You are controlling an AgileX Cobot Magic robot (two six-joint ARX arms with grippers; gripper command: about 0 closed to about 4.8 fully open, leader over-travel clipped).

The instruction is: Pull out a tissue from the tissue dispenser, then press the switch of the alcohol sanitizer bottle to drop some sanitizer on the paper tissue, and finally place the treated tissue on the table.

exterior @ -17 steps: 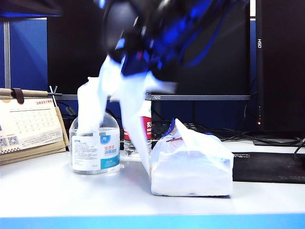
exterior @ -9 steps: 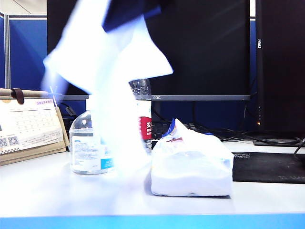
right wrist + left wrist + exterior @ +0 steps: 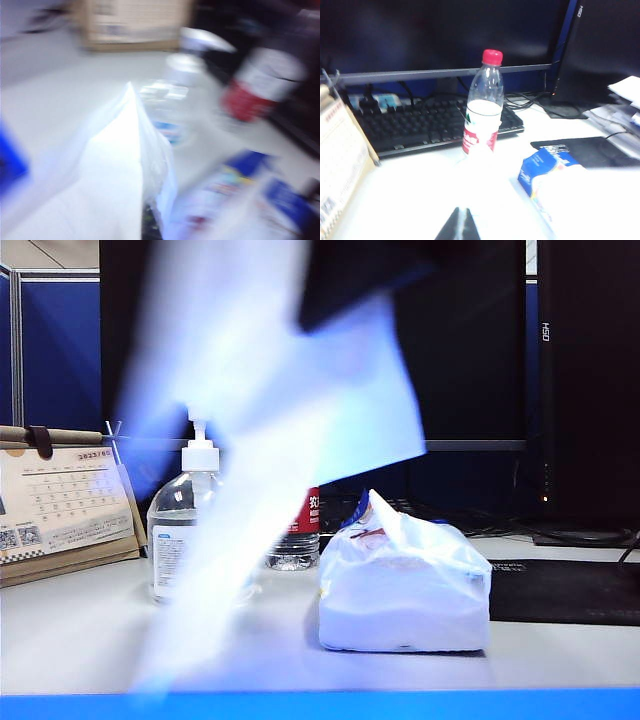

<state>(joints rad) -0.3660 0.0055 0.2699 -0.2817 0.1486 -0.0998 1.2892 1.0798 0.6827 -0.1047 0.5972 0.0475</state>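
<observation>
A big white tissue [image 3: 270, 440], smeared by motion, hangs from a dark arm [image 3: 370, 275] at the top of the exterior view and trails down to the lower left. In the right wrist view the tissue [image 3: 110, 170] covers my right gripper [image 3: 150, 227], which is shut on it. Behind the tissue stands the alcohol sanitizer bottle [image 3: 178, 535] with its white switch [image 3: 200, 452] uncovered. The tissue dispenser [image 3: 405, 585] rests on the table [image 3: 80, 640]. My left gripper [image 3: 461, 226] is shut and empty above the table, short of the dispenser [image 3: 555, 175].
A red-capped water bottle [image 3: 300, 530] stands behind the sanitizer, also in the left wrist view [image 3: 482, 115]. A desk calendar [image 3: 60, 505] leans at the left. A black mat [image 3: 560, 590] lies at the right. A keyboard [image 3: 420, 125] and monitors fill the back.
The tissue has swung up off the sanitizer bottle and spread wide, baring the pump. The dark arm is still at the top of the exterior view.
</observation>
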